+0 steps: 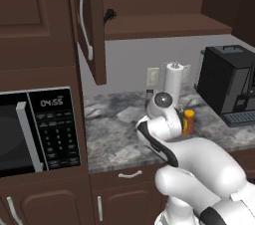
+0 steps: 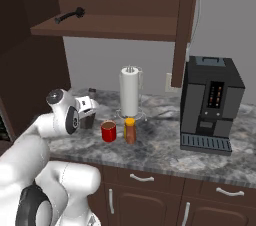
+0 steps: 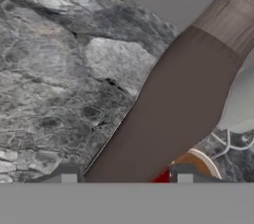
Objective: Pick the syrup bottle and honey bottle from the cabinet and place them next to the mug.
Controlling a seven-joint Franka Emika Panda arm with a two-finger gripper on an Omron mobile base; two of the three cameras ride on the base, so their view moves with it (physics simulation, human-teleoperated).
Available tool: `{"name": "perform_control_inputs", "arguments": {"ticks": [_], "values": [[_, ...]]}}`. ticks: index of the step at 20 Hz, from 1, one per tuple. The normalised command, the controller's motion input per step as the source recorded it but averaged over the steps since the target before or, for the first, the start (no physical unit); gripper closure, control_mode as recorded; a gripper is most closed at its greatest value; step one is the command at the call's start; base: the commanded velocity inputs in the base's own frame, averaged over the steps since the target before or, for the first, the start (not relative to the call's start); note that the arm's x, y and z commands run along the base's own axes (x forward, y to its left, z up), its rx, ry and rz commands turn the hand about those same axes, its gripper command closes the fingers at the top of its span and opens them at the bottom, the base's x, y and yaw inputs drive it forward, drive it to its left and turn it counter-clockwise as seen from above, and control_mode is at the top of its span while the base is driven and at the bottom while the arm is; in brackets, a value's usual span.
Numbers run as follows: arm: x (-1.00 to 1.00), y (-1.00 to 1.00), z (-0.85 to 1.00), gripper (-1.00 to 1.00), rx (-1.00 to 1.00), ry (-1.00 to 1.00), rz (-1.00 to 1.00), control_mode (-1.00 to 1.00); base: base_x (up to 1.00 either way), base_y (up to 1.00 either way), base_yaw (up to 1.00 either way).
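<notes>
Hand: clamped on syrup, held just left of mug.
Syrup axis: upright.
Honey: beside mug.

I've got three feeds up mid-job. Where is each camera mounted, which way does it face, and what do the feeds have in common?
Left base view: behind the arm, left; faces the counter, microwave, open cabinet; white arm lower right.
Right base view: behind, right; faces mug, honey bottle, coffee machine; arm lower left.
Hand view: on the hand, along the gripper; close on the syrup bottle.
Shared: both base views show the honey bottle and paper towel roll.
</notes>
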Motion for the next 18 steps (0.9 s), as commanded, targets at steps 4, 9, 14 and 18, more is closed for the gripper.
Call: {"name": "perform_control_inputs", "arguments": {"ticks": [4, 9, 14, 18], "values": [[0.29, 0.05, -0.55, 1.0, -0.02, -0.04, 0.0, -1.0, 0.0, 0.0, 0.0], [0.14, 0.0, -0.45, 1.0, -0.01, 0.0, -0.01, -1.0, 0.0, 0.0, 0.0], [-0.02, 0.03, -0.25, 1.0, -0.01, -0.02, -0.12, -1.0, 0.0, 0.0, 0.0], [0.0, 0.0, -0.3, 1.0, -0.03, -0.03, -0.19, -1.0, 0.0, 0.0, 0.0]]}}
